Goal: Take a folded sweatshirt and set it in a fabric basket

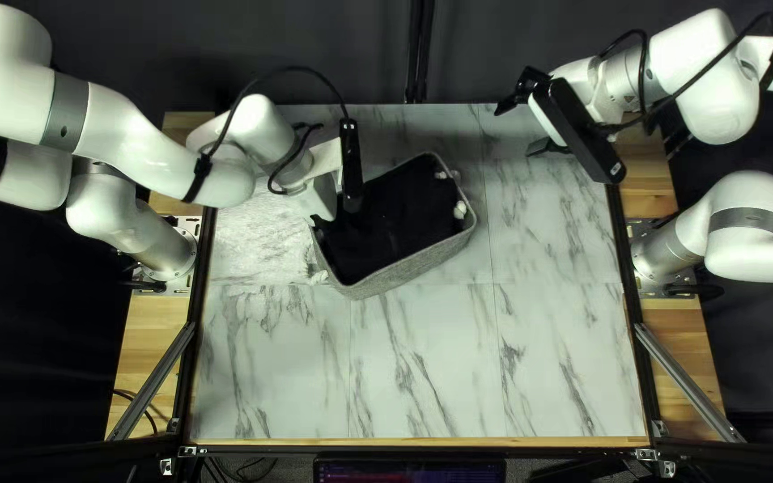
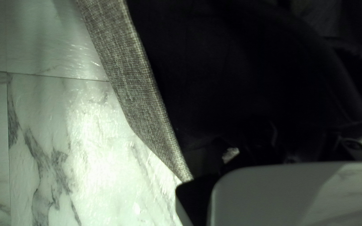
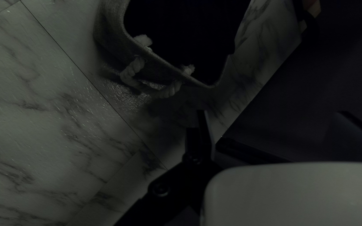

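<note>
A grey fabric basket [image 1: 413, 271] stands tilted across the table's back middle. Black cloth, seemingly the sweatshirt [image 1: 395, 215], lies inside it, its folds hard to make out. My left gripper [image 1: 333, 213] reaches down at the basket's left end. In the left wrist view the gripper [image 2: 273, 148] is mostly lost against the black sweatshirt [image 2: 239, 75], beside the basket's rim [image 2: 147, 79]. Off to the basket's right, above the table, my right gripper [image 1: 515, 131] is open. The right wrist view shows the gripper [image 3: 273, 121] holding nothing, with the basket [image 3: 114, 25] ahead.
White rope handles [image 3: 168, 90] hang from the basket's end nearer my right arm. Marble-patterned table [image 1: 422, 367] extends in front of the basket. A dark curtain [image 1: 333, 45] hangs behind the far edge, and dark frame bars [image 1: 624, 268] run along the table's sides.
</note>
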### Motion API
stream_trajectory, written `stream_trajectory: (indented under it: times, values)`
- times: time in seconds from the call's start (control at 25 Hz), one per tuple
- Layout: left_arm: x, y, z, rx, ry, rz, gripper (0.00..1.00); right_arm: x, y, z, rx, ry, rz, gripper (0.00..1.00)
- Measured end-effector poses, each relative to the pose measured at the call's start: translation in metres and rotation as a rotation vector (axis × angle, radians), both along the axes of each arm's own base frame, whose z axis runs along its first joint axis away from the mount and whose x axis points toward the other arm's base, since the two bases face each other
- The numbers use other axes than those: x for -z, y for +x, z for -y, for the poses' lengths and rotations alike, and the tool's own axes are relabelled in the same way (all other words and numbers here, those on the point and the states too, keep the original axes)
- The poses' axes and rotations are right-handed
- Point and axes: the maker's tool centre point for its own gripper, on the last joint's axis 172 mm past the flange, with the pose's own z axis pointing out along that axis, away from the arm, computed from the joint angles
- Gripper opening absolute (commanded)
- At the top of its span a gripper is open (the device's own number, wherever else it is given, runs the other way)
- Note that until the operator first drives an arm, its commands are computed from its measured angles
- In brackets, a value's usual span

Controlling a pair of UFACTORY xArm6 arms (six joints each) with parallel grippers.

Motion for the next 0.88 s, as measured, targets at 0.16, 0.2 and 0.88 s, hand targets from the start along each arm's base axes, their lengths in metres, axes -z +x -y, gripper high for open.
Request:
stream_trajectory:
  times: [0.16, 0.2, 0.88]
  values:
    - [-0.003, 0.002, 0.001, 0.031, 0.024, 0.002, 0.00, -0.001, 0.000, -0.001, 0.002, 0.006, -0.007, 1.00]
    - [-0.005, 0.002, 0.001, 0.034, 0.027, 0.003, 0.00, -0.001, -0.001, -0.001, 0.002, 0.006, -0.007, 1.00]
    - [-0.089, 0.011, -0.010, -0.087, -0.134, 0.107, 1.00, -0.001, -0.001, -0.001, 0.002, 0.006, -0.007, 1.00]
